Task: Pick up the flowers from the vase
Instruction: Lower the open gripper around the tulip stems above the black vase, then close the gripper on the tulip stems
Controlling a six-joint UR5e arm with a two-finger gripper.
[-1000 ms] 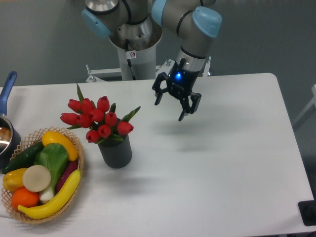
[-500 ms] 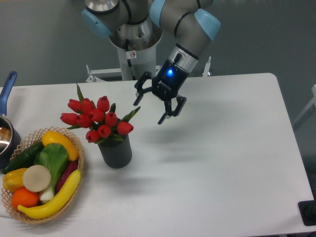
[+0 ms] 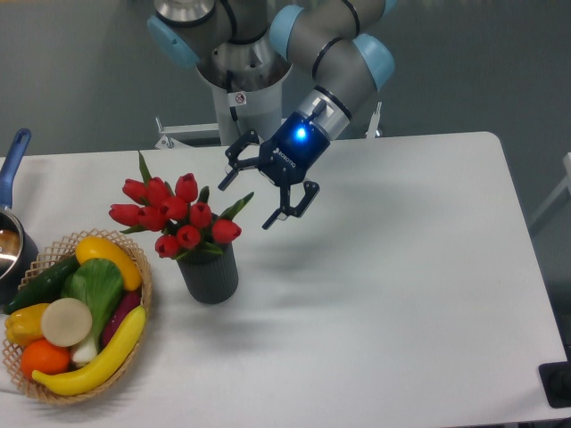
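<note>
Since the earlier frames the gripper (image 3: 252, 195) has moved to the left across the table (image 3: 401, 294) and has turned, so that its spread fingers now point toward the tulips (image 3: 177, 217) from the right side. The jaws stand wide apart and hold nothing; one finger is higher and one lower in the picture, with a clear gap between them. The tulips, a bunch of red closed buds with green pointed leaves, stand in the dark grey vase (image 3: 210, 275), which is upright on the table just right of the wicker basket (image 3: 141, 308) of fruit and vegetables (a blue-handled pot (image 3: 12, 196) is at the far left edge). The gripper is near the rightmost leaf but, as far as I can see, is not touching it. I judge that the tilted approach is chosen so the fingers can close around the bunch from the side, above the mouth of the vase, without pushing the vase over.
</note>
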